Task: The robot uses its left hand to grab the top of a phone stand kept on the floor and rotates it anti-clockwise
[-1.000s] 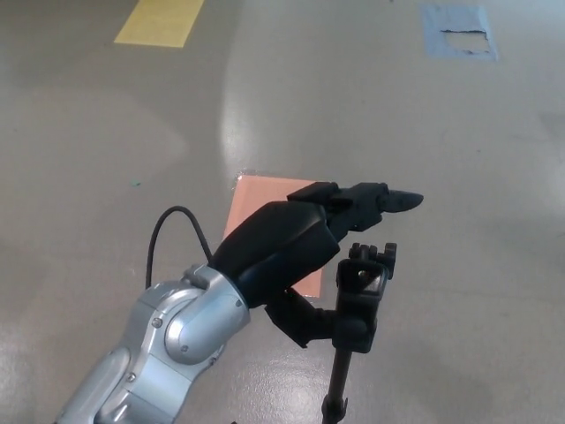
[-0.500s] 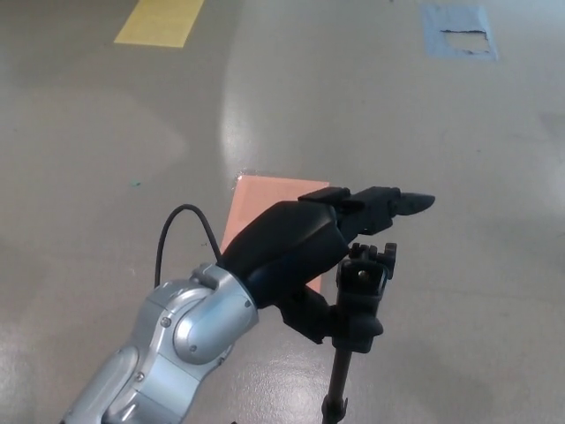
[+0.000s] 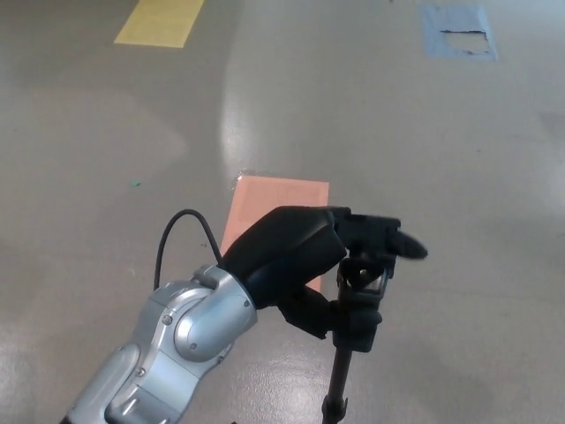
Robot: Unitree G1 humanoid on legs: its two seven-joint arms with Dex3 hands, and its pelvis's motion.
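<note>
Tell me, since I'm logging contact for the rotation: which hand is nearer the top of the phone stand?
Left. The left hand is right at the phone stand, fingers curling over its top and thumb by its side. The right hand is not in view.

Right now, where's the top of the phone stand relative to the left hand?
In the head view, the phone stand sits lower centre-right, its top under the left hand's fingers, just right of the pink floor patch.

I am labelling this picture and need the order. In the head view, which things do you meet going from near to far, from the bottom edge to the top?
Phone stand with the left hand at its top → orange sheet on the floor → blue patch and yellow marking, both about equally far.
</note>
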